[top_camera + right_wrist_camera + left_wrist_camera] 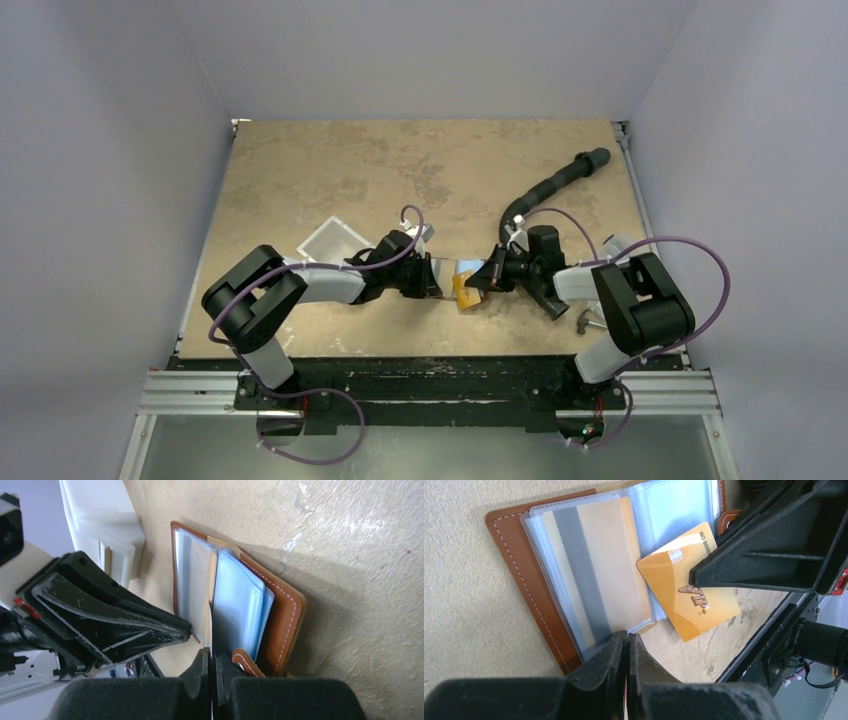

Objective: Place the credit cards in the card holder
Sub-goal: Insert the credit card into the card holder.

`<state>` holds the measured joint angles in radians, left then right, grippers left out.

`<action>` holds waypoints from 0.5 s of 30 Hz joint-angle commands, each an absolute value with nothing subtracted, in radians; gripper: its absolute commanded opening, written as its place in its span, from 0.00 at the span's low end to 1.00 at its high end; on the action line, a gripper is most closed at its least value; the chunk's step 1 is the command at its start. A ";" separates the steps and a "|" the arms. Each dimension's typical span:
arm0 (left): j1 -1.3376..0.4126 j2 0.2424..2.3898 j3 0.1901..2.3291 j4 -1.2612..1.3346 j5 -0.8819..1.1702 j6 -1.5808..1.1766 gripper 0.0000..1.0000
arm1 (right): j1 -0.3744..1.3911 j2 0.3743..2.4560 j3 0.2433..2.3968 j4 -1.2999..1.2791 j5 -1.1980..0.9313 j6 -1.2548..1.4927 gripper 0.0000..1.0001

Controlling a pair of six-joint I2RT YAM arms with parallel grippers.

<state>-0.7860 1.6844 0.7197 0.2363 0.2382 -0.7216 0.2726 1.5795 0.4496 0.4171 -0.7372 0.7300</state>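
The gold credit card (674, 605) bears "VIP" and "NO 88", the further digits hidden.

Brown card holder (511, 555) open w/ gold card (684, 600) overlapping.

left arm (320, 280): reaches in from the left of the card holder (524, 570), elbow folded back by its base, forearm low.
left gripper (626, 636): jaws together, pinching the card holder's sleeve edge.
right arm (590, 280): comes in from the card holder's right, elbow bent.
right gripper (212, 652): jaws clamped on a credit card (674, 590), at the card holder's open right half.
spacing: tips face each other over the card holder, just apart.
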 commanded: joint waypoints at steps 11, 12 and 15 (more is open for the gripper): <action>-0.787 1.681 0.677 0.300 0.260 -0.728 0.02 | 0.268 1.709 0.531 0.615 -0.739 0.819 0.00; -0.788 1.681 0.677 0.301 0.260 -0.727 0.02 | 0.268 1.713 0.532 0.623 -0.737 0.818 0.00; -0.788 1.680 0.673 0.306 0.262 -0.728 0.02 | 0.268 1.720 0.537 0.637 -0.724 0.799 0.00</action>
<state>-0.7860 1.6848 0.6884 0.2832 0.2573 -0.7231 0.2726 1.7153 0.5110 0.5625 -0.7288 0.8051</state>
